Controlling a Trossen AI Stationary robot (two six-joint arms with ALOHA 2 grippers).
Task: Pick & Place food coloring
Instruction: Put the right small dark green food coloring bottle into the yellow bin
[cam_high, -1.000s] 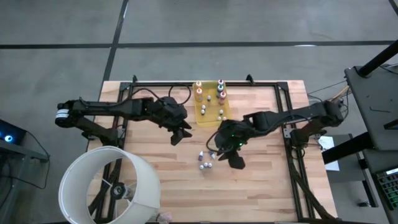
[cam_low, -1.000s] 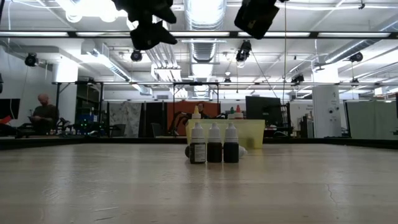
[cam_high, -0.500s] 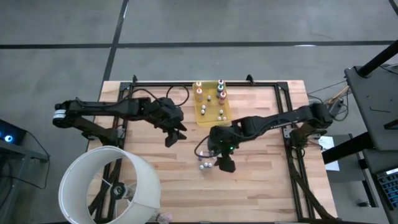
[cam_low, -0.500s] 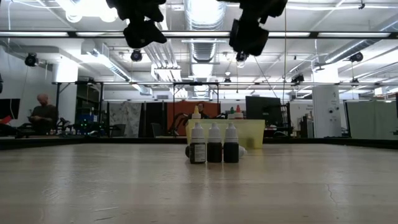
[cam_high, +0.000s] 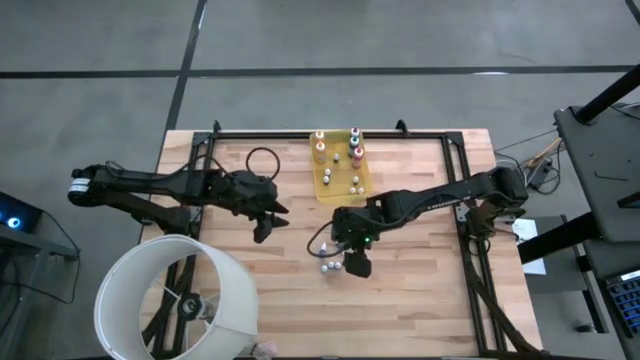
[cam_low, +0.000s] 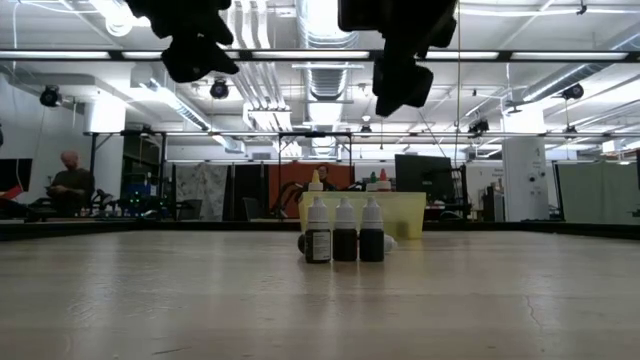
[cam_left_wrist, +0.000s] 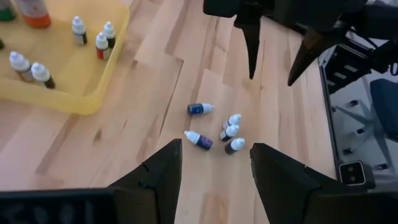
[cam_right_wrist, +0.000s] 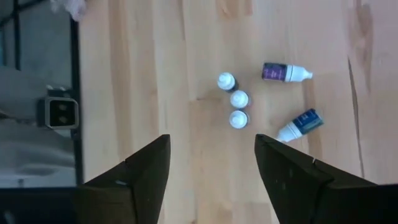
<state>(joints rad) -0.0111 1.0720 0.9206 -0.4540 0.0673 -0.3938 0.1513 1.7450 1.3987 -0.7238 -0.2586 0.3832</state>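
Five small food coloring bottles (cam_high: 328, 260) stand loose on the wooden table in front of the yellow tray (cam_high: 342, 192). Three of them stand upright in a row (cam_right_wrist: 238, 99) (cam_low: 345, 241). Two lie on their sides (cam_right_wrist: 285, 72) (cam_right_wrist: 300, 124). More bottles (cam_left_wrist: 37, 73) stand in the tray. My right gripper (cam_right_wrist: 211, 163) hangs open above the loose group, a little to its right (cam_high: 355, 264). My left gripper (cam_high: 262, 230) (cam_left_wrist: 214, 163) is open too, in the air left of the group, and faces the bottles and the other gripper (cam_left_wrist: 273, 56).
A big white round shade (cam_high: 175, 300) stands at the near left corner. Black frame rails (cam_high: 465, 200) run along the table's sides and far edge. A black cable loop (cam_high: 262, 160) lies left of the tray. Far off in the room sits a person (cam_low: 70, 180).
My right gripper has gone down and toward the table's left, to just above the loose bottles, and has rolled a little. My left gripper has drawn back toward the table's left and near edges, away from the tray. The bottles have kept their places.
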